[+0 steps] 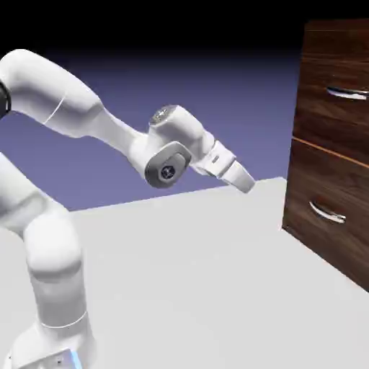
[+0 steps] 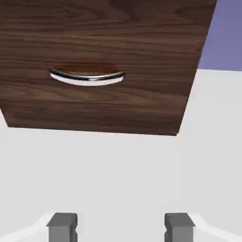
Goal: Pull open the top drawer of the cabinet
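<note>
A pale grey bench stretches under a blue-violet backdrop, bare between me and the cabinet. Nearest is my end effector, released, its two grey fingertips standing apart with nothing between them. It hangs above the bench, well short of the cabinet and angled down toward it.

Beyond that open stretch stands the cabinet, both drawer fronts flush and closed. My hand view faces the lower handle, the bowed one. The top drawer sits above the thin orange line, its slim silver handle higher than my end effector.

I judge this the approach step: nothing is gripped yet. Next I need to rise and reach forward to the upper handle, then close around it. There is free room ahead; the cabinet's near edge is the only thing to avoid brushing.
</note>
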Robot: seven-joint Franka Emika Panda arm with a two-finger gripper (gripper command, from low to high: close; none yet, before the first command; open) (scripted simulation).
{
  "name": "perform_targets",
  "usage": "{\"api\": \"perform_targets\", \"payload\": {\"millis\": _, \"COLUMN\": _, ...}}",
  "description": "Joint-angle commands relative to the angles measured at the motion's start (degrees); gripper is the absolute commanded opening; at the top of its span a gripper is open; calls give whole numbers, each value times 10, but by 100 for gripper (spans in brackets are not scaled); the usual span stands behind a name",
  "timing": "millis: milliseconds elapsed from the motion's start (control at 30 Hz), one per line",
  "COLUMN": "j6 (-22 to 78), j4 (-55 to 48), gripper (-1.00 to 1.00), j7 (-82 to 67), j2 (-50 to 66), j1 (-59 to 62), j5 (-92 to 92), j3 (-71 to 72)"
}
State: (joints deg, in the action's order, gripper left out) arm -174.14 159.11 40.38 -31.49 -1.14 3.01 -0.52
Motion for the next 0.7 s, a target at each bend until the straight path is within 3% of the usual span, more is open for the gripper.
{"api": "perform_targets", "payload": {"millis": 0, "j6": -1, "j4": -16, "gripper": 0, "j7": -17, "j2": 10, "j1": -4, "j5": 25, "j3": -4}}
{"api": "perform_targets", "payload": {"millis": 667, "j6": -23, "j4": -330, "gripper": 0, "j7": -362, "j2": 203, "j1": -79, "j5": 523, "j3": -91}}
